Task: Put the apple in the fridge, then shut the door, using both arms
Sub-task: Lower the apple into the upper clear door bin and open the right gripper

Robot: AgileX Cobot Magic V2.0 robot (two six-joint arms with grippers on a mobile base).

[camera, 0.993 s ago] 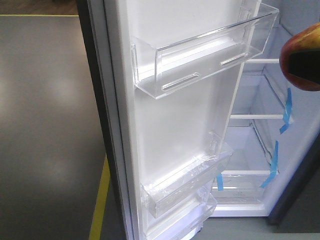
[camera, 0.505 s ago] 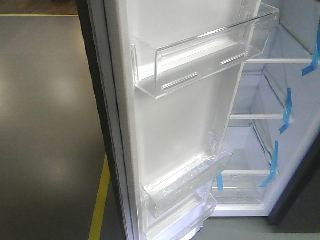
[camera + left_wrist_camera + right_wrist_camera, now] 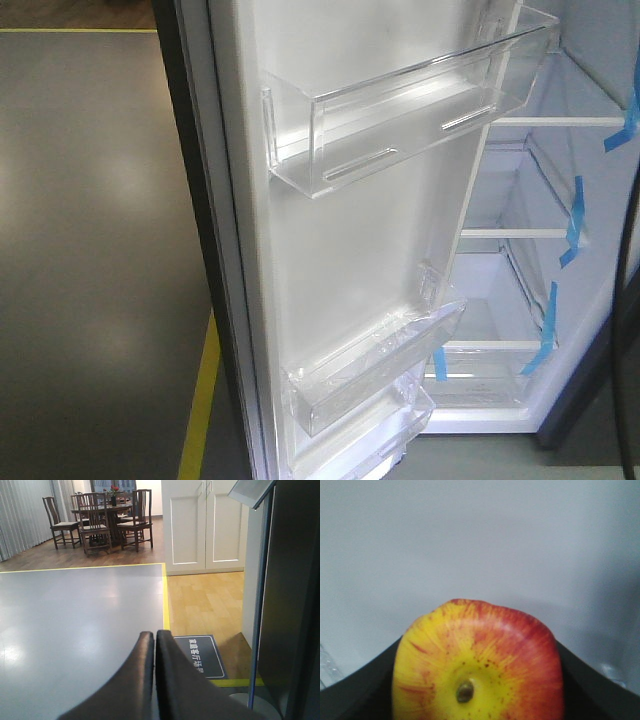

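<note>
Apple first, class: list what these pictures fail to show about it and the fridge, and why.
Apple: right wrist view, bottom edge cuts off its underside.
Which shelf it is near: only a blank white surface behind it.
Fridge: front view, the open door hides its left side; apple not visible.

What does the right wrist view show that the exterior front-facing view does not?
Only the right wrist view: the apple, dimpled end toward the camera, gripped by the right claw. Only the front view: the open door with clear bins, the fridge with white shelves and blue tape, the grey floor. Both: a plain white surface, probably fridge interior.
</note>
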